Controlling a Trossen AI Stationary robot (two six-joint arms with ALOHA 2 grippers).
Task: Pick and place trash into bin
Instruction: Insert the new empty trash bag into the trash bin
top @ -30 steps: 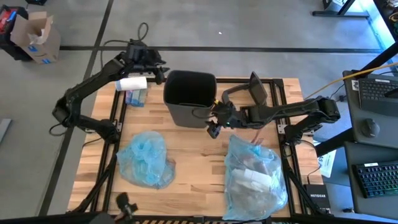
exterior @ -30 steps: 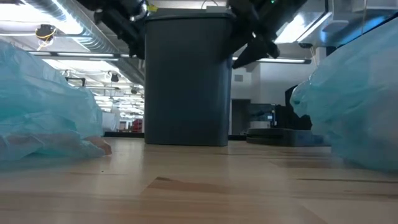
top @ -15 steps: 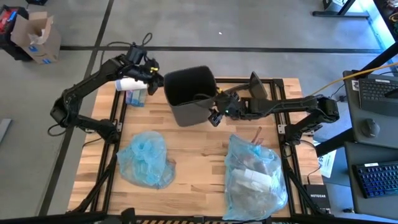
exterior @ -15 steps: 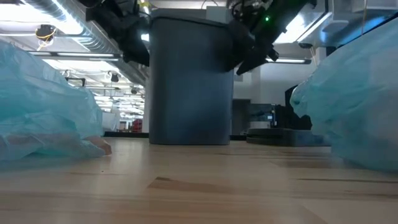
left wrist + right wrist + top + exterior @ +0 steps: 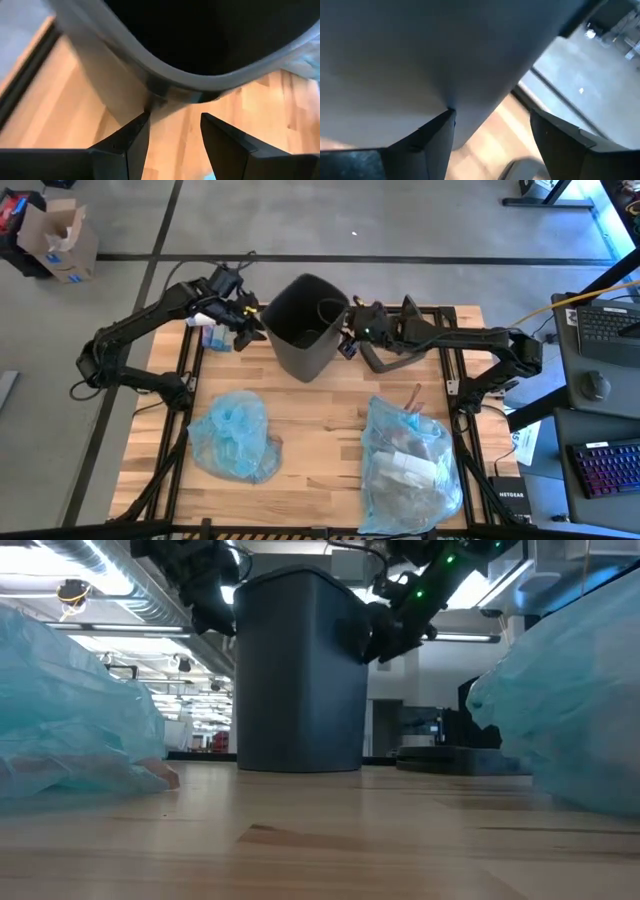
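The dark grey bin (image 5: 305, 330) stands on its base on the table's far middle, turned so one corner faces the near edge (image 5: 300, 670). My left gripper (image 5: 248, 330) is open at the bin's left side, just under the rim. At the bin's right wall, my right gripper (image 5: 348, 343) is also open. A clear blue bag (image 5: 410, 465) with white paper and packet trash lies near right, with a thin dark stick (image 5: 416, 394) at its top. A crumpled blue bag (image 5: 235, 435) lies near left. My left gripper (image 5: 172, 115) is open, and the tip of one finger (image 5: 142, 120) meets the bin's outer wall just below the rim (image 5: 150, 100), slanting down from the table's left. My right gripper (image 5: 492, 112) is open, and one fingertip (image 5: 445, 117) lies against the bin's grey side wall (image 5: 447, 102), coming from the table's right. The bin's base stays on the table.
The grey lid (image 5: 413, 320) sits at the far right behind my right arm. A white roll (image 5: 212, 314) and a blue-and-white box (image 5: 216, 337) lie at the far left. Bare wood (image 5: 320, 420) shows between the two bags.
My left gripper has swung from the bin's far left corner toward the near edge along its left side. My right gripper has gone from the bin's near right corner toward the far edge. The bin has turned about on its base between them.
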